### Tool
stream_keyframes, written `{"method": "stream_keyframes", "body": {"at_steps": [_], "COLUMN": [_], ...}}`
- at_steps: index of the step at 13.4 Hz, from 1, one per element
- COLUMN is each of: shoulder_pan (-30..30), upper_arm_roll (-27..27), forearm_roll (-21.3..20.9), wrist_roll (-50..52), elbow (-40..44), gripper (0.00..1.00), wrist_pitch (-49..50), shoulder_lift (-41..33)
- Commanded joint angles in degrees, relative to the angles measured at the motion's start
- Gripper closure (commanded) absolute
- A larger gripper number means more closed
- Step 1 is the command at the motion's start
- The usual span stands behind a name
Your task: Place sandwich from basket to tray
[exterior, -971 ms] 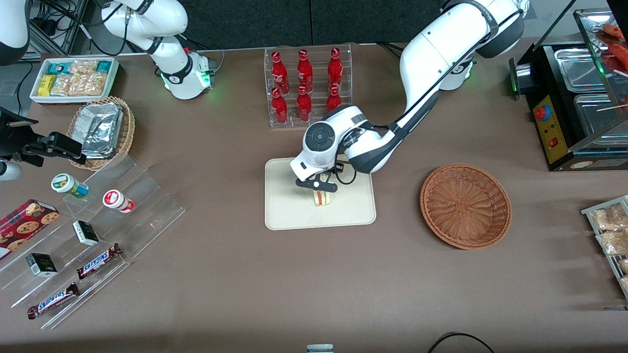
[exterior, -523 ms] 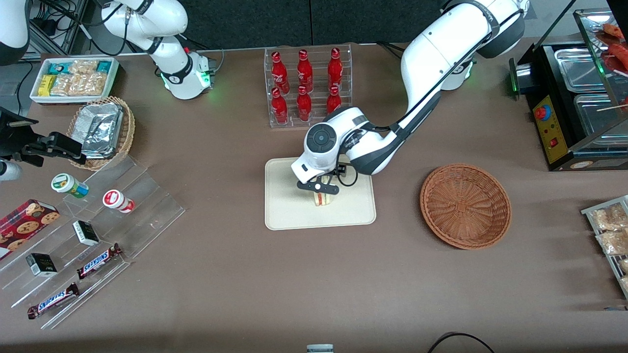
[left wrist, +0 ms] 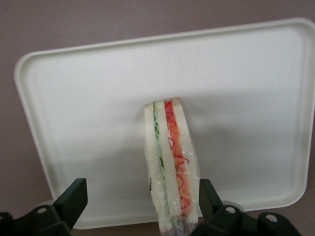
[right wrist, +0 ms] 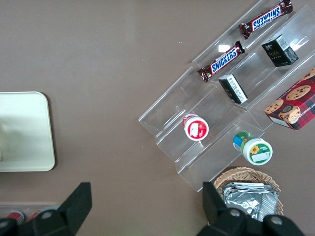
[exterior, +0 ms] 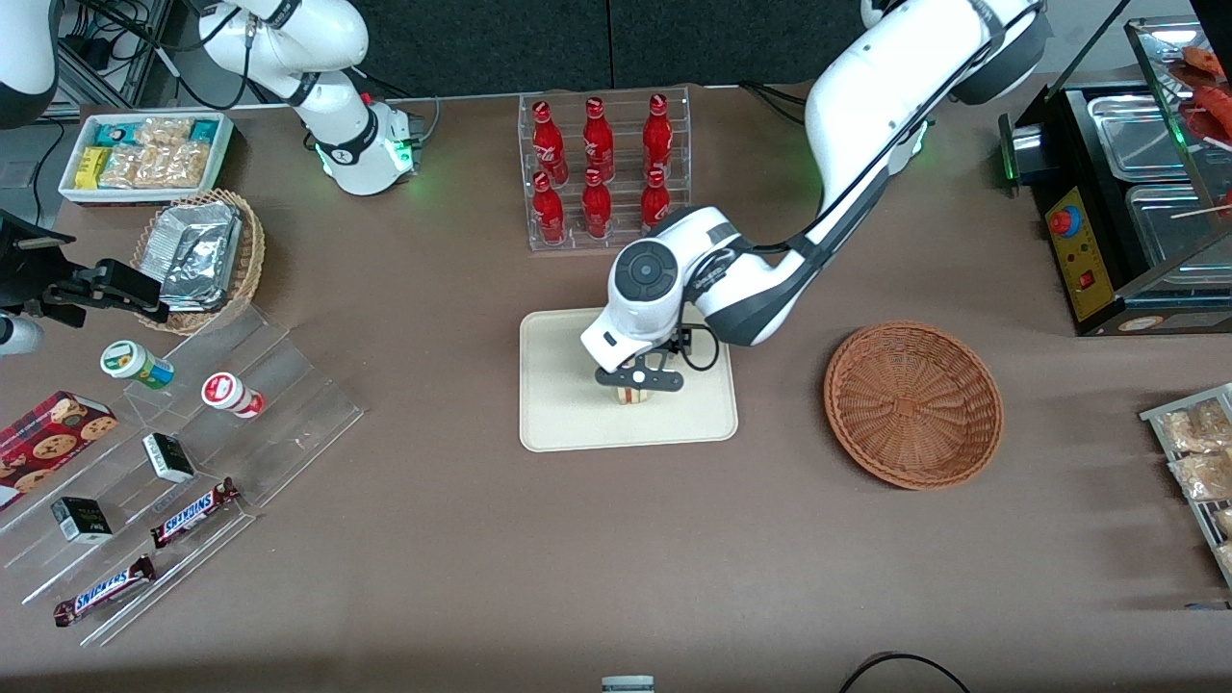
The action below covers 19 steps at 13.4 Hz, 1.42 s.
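The sandwich (left wrist: 170, 162), a wrapped wedge of white bread with green and red-orange layers, stands on its edge on the cream tray (left wrist: 88, 98). My left gripper (left wrist: 141, 195) is open just above it, with one finger close beside the sandwich's red side and the other well apart. From the front, the gripper (exterior: 638, 377) covers most of the sandwich (exterior: 630, 396) near the middle of the tray (exterior: 558, 423). The reddish-brown basket (exterior: 912, 404) lies empty on the table, toward the working arm's end.
A clear rack of red bottles (exterior: 602, 168) stands just past the tray, farther from the front camera. Clear shelves with snacks (exterior: 173, 452), a tan basket of foil packets (exterior: 197, 258) and a white snack bin (exterior: 144, 154) lie toward the parked arm's end. A black food warmer (exterior: 1126, 192) is at the working arm's end.
The left arm's wrist and gripper have shifted slightly toward the working arm's end and toward the front camera. The sandwich has stayed in place on the tray.
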<state>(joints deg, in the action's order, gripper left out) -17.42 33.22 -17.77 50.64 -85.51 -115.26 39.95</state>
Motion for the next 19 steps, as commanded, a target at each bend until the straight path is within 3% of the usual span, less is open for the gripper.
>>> {"method": "stream_keyframes", "body": {"at_steps": [1, 9, 14, 19], "shoulder_pan": [0.6, 11.0, 19.1, 27.0], "upper_arm_roll": [0.0, 0.1, 0.1, 0.1], "forearm_roll": [0.0, 6.3, 6.4, 8.2], "wrist_roll": [3.3, 2.5, 1.6, -11.2], "elbow": [4.2, 4.4, 3.9, 3.9], "gripper": [0.00, 0.00, 0.00, 0.00], "wrist_pitch": [6.8, 17.9, 26.2, 31.7], "shoulder_lift": [-2.5, -17.3, -23.6, -27.4]}}
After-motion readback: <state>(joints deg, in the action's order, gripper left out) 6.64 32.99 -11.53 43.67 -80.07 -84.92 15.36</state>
